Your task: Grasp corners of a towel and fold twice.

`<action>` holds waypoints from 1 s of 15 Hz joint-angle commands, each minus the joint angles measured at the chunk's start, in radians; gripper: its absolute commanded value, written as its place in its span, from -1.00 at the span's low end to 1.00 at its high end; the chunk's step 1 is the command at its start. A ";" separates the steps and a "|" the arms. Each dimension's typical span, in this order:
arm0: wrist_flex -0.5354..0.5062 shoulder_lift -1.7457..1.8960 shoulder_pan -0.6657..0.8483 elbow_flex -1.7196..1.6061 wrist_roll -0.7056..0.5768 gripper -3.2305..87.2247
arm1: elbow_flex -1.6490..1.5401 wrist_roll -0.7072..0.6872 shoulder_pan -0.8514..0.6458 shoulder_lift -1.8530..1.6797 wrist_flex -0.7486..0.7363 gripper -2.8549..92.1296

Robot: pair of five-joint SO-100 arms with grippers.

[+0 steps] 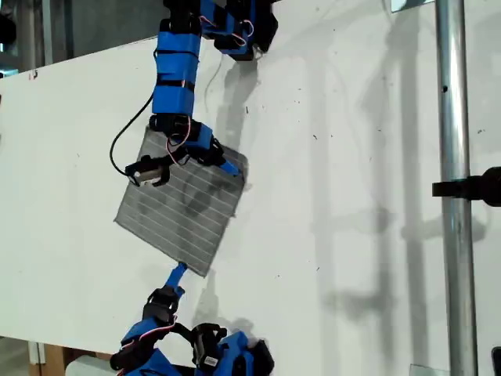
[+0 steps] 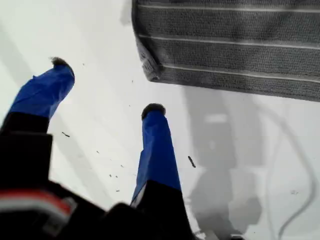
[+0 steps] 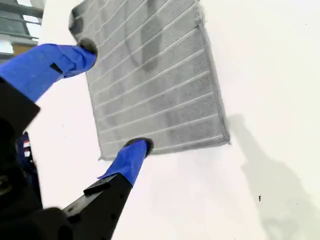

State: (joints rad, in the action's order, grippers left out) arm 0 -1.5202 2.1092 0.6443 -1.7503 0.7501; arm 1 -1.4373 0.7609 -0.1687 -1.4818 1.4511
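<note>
The grey striped towel (image 1: 176, 207) lies flat on the white bench (image 1: 352, 157), toward the exterior view's left, turned a bit like a diamond. The first hand (image 2: 106, 85) is spread wide and holds nothing. It sits just off the towel's upper right corner and is not touching it. The second hand (image 3: 112, 96) is spread wide too, right over the towel. One finger (image 3: 135, 150) is above the towel's edge.

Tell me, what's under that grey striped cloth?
The towel lies flat on the white table, whose surface shows all around it. It looks unfolded, with hemmed edges in the first wrist view. What the cloth covers cannot be seen.
</note>
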 commanded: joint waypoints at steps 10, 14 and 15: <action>0.120 0.000 0.078 -0.115 -0.003 -0.28 | 0.117 0.040 -0.048 0.477 -0.124 -0.81; 0.146 -0.025 0.077 -0.123 -0.002 -0.29 | 0.118 0.041 -0.031 0.468 -0.146 -0.94; 0.164 -0.040 0.074 -0.126 -0.006 -0.30 | 0.118 0.040 -0.026 0.465 -0.147 -0.94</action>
State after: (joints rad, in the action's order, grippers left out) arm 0 -1.3775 2.0724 0.7102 -1.8822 0.7501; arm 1 -1.3269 0.8007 -0.2010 -1.0109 1.3100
